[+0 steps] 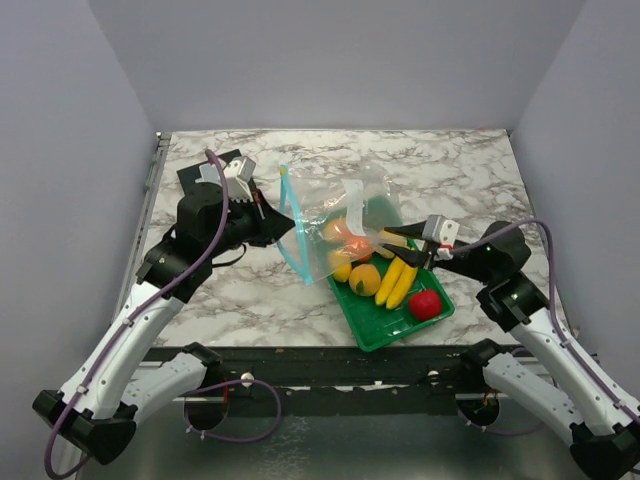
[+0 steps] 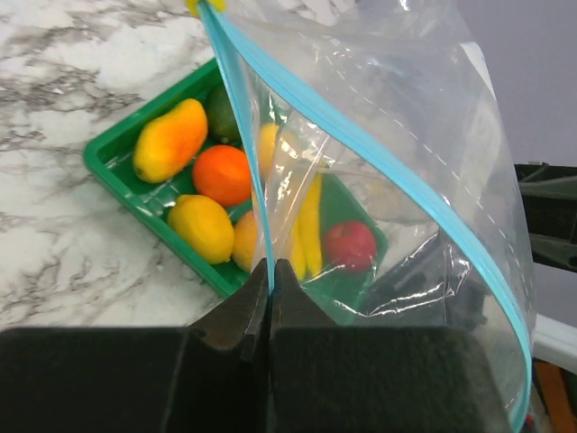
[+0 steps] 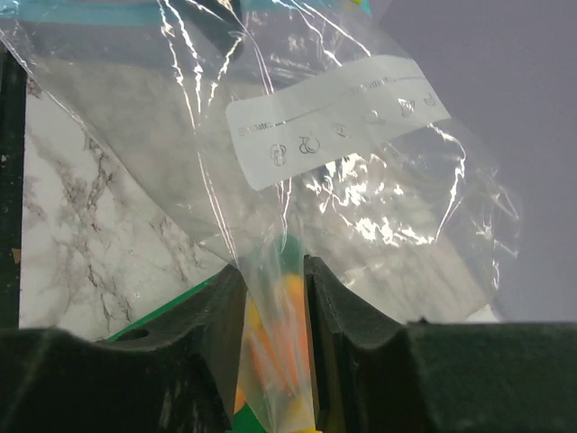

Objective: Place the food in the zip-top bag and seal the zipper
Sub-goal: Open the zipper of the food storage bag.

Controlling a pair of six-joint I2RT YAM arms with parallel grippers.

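Only the left jaws were clamped on the zip-top bag [image 1: 345, 215] when I looked over my feeds. Through the left wrist camera, the left gripper [image 2: 269, 280] had its fingers pressed flat together with no gap, pinching the bag right at the zipper [image 2: 361, 144]. One strand of that light blue strip rose straight up from the pinch. The other bowed away to the right, so the mouth stood open. Through the right wrist camera, the right gripper [image 3: 275, 271] was opening around a fold of the clear film. Its two fingers stood slightly apart, with the plastic bunched between them. A white label [image 3: 343, 117] sat on the film above that gripper.

From the overhead camera I saw the bag up between the two grippers, above the marble table [image 1: 450, 170], the left one at its left edge and the right one at its right edge.

The food [image 1: 365, 280] lay in the green slatted tray [image 2: 101, 161], which sat on the table's near right part, under and beside the bag. I saw some of it only through the film. I picked out the bunch of bananas [image 2: 309, 225], the red apple [image 2: 350, 245] just beside them, the orange [image 2: 222, 174], a yellow-orange piece [image 2: 169, 140], a yellow piece [image 2: 201, 227] and a dark green fruit [image 2: 221, 113] at the far end. I could not tell whether the film touched any of them.
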